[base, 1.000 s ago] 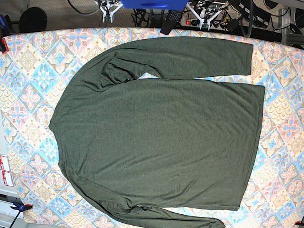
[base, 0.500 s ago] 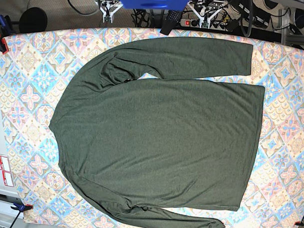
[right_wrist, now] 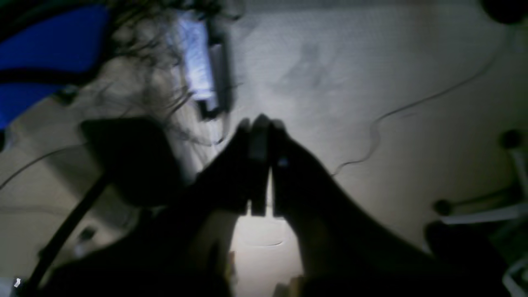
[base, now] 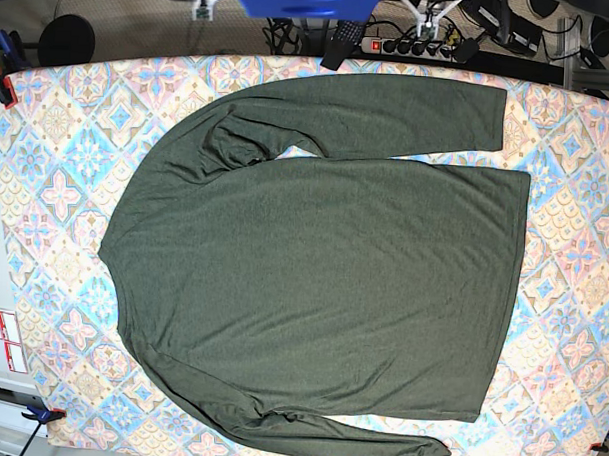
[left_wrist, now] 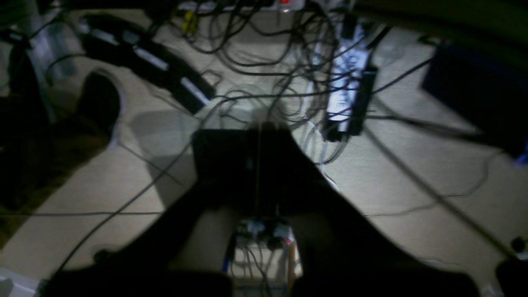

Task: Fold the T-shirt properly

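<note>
the t-shirt point(base: 313, 268) lies flat across the frame's middle on the patterned table point(base: 46, 179), ready for folding. our left gripper point(left_wrist: 258, 136) and right gripper point(right_wrist: 260, 128) hang closed, empty, above the floor.

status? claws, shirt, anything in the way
Left claw shut, empty, off the table. Right claw likewise. T-shirt spread flat, unfolded, on patterned table. Nothing on it.

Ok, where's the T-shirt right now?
In the base view the T-shirt lies spread flat across the middle of the patterned table, neckline toward the view's left, one sleeve along the far edge and the other along the near edge.
</note>
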`<state>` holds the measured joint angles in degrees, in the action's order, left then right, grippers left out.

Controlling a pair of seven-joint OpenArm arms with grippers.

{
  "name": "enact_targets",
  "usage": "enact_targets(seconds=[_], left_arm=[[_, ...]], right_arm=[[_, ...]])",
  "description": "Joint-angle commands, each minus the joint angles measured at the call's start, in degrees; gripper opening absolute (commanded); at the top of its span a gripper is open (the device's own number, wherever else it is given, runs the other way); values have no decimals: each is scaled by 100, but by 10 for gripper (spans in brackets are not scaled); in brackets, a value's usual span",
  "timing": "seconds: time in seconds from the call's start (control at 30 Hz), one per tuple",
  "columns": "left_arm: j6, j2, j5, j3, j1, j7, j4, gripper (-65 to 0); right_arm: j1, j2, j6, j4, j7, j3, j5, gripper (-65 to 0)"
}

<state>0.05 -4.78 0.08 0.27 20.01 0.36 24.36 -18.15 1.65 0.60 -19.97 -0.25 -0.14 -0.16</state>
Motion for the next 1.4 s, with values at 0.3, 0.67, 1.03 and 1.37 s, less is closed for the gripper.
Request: enact_targets(seconds=[0.3, 0.67, 1.03, 1.37], left_arm=[[17, -318, -47, -14, 1230, -40, 1683, -650], [25, -450, -56, -32, 2276, -14, 3511, -650], [34, -459, -56, -41, 3164, -14, 5015, -650], [34, -459, -65, -41, 3964, -5, 6430, -650]], right_arm=[[-1038, 138, 6, -1445, 56, 27, 3, -650], [-1881, 297, 6, -2878, 30, 546, 21, -650], [-2699, 314, 6, -4399, 12, 845, 12, -650], [-3438, 314, 6, -5682, 12, 845, 12, -650]])
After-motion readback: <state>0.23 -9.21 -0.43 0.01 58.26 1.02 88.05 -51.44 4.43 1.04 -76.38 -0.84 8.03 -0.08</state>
